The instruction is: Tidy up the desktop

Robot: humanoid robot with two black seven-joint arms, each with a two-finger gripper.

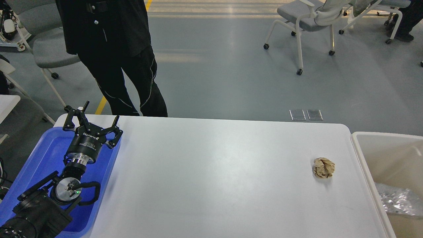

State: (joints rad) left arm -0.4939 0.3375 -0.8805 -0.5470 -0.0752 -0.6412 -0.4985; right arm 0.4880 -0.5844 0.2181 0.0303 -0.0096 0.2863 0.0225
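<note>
The white desktop (214,175) fills the middle of the head view. A crumpled brown paper ball (323,167) lies on it near the right edge. My left gripper (93,116) is open and empty, held over the far end of the blue tray (36,158) at the desktop's left edge, far from the paper ball. A crumpled silver foil wad (396,201) is falling into the beige bin (363,155) to the right of the desktop. My right gripper is out of view.
A person in black (122,56) stands just behind the desktop's far left corner. Office chairs (307,19) stand on the grey floor beyond, and another chair (49,49) is at the far left.
</note>
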